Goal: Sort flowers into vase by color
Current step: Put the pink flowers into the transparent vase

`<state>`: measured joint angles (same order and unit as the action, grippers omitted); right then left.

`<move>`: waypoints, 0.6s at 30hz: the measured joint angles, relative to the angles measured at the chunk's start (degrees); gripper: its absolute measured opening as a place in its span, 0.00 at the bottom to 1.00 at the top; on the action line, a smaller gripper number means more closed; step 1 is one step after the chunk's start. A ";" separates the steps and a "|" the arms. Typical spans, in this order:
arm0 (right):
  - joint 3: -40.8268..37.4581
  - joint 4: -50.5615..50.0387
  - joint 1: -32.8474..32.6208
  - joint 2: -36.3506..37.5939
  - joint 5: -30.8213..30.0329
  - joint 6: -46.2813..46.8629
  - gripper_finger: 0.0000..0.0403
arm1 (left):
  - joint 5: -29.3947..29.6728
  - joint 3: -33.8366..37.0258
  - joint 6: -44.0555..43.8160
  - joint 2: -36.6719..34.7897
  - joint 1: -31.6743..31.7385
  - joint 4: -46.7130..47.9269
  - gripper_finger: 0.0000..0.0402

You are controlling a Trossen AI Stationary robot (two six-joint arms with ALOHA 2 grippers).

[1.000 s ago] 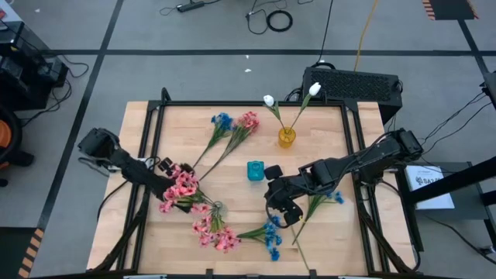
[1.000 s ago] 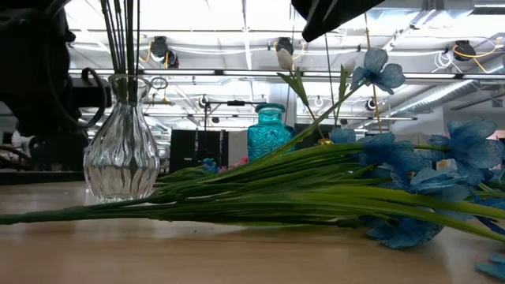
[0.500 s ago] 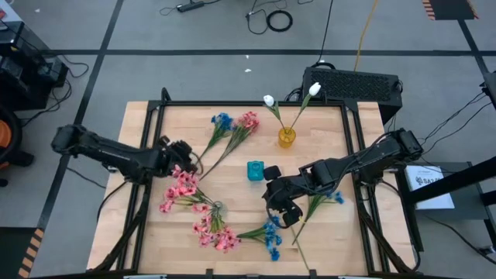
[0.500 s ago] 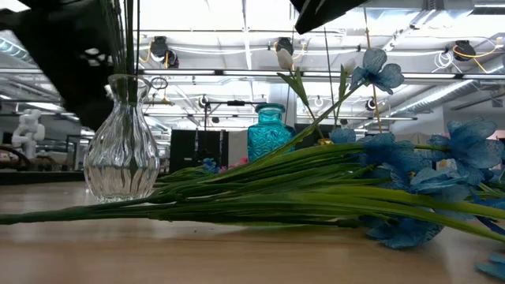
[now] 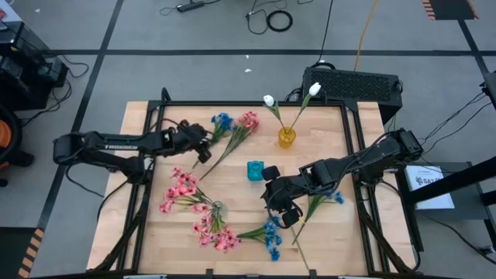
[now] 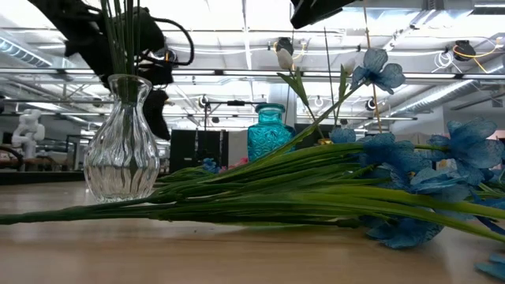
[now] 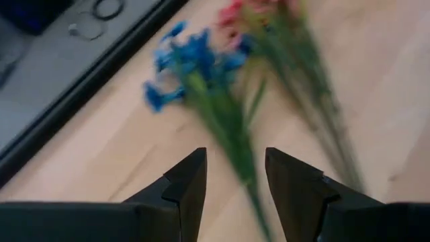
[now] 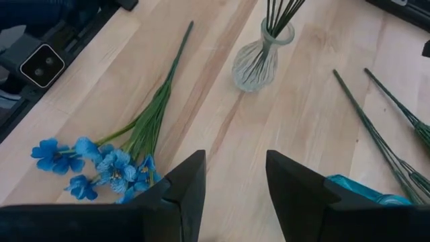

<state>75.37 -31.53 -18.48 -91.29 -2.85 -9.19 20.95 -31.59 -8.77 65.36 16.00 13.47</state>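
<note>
On the left of the wooden table (image 5: 155, 232), the left gripper (image 7: 235, 176) hovers with its fingers apart and empty, just above the green stem of a blue-blossomed artificial spray (image 5: 220, 124) that lies at the far side of the table, touching a pink-blossomed spray (image 5: 246, 122) beside it. Nearer the front, a clear ribbed glass vase (image 5: 215, 208) stands with several pink clustered sprays (image 5: 183, 187) already in it, leaning outward.

These flowers look very light. I think the thin stems are a little springy and the blossoms soft, so the best place to hold is the bare stem, some way below the head, where the fingers will not crush the petals. The two stems lie close together, so the gripper may take both by mistake.

In the middle stands a small teal glass vase (image 5: 255, 171), still empty, and behind it a yellow vase (image 5: 287, 138) with two white tulip-like buds (image 5: 269, 101). To the right, the right gripper (image 8: 235, 176) waits open near the teal vase, above another blue spray (image 8: 107, 165). One more blue spray (image 5: 333, 197) lies under the right arm.
</note>
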 joint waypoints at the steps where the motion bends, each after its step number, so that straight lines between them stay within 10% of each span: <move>1: 0.00 0.00 0.00 0.00 0.00 0.02 0.37 | -1.91 0.00 0.72 0.74 0.40 -1.37 0.40; 18: 0.00 0.39 -0.76 0.00 0.09 2.54 0.37 | -17.37 0.00 1.68 16.51 0.76 -19.44 0.40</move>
<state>75.37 -31.14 -19.24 -91.29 -2.76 -6.66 3.58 -31.59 -7.09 81.87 16.75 -5.97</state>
